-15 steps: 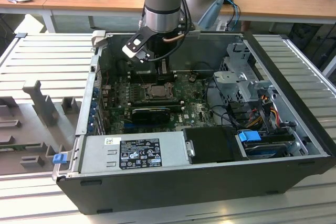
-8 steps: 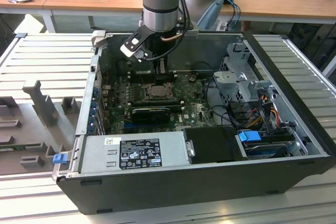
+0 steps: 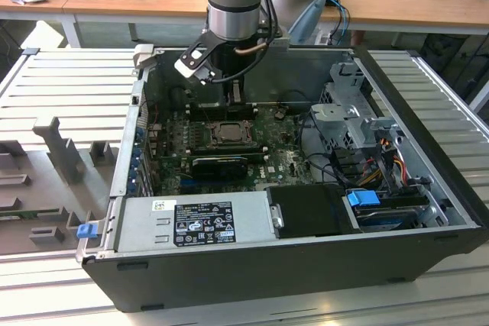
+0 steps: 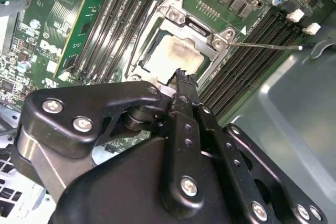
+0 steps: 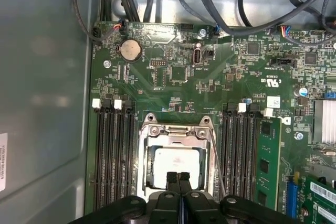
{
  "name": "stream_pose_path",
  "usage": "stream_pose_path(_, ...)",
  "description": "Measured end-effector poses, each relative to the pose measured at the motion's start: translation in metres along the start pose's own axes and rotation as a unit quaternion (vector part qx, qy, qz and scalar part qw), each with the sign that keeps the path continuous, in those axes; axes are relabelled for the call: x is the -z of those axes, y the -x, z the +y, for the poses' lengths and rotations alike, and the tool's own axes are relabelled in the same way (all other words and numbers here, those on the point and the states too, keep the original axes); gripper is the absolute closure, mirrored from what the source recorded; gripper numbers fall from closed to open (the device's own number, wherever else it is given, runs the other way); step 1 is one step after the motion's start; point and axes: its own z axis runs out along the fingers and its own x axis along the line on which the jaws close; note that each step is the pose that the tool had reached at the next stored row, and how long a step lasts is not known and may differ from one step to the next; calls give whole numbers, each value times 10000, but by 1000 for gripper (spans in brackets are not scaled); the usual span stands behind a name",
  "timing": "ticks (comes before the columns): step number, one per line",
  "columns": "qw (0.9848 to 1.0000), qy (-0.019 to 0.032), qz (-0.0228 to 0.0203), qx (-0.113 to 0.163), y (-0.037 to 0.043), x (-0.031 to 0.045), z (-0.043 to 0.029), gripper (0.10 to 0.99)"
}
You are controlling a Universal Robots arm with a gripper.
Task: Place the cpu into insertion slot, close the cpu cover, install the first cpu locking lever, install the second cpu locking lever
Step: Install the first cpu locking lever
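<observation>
The cpu (image 5: 176, 162), a pale silvery square, lies in the insertion slot (image 3: 227, 133) on the green motherboard. The cpu cover (image 5: 176, 131), a metal frame with a square window, lies flat around it; in the second wrist view the cpu (image 4: 176, 56) shows through the cover (image 4: 181, 18). My gripper (image 5: 178, 176) is shut with nothing between its black fingers. Its tips hover at one edge of the cpu in both wrist views (image 4: 184, 74). A thin locking lever (image 4: 268, 45) juts out from a socket corner over the memory slots. In the exterior view the gripper (image 3: 229, 101) hangs just behind the socket.
Black memory slots (image 5: 113, 150) flank the socket, with a green memory module (image 5: 268, 161) beside them. The grey case wall (image 5: 42, 103) rises close by. A power supply (image 3: 195, 219), a drive cage (image 3: 355, 112) and cables (image 3: 321, 150) fill the rest of the case.
</observation>
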Motion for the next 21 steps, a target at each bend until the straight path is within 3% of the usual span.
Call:
stream_pose_path(10, 10000, 0, 0, 0, -3, 152, 5, 980)
stream_pose_path(15, 10000, -2, 0, 0, -5, 273, 8, 980)
stream_pose_path(21, 10000, -2, 0, 0, -7, 345, 10, 980)
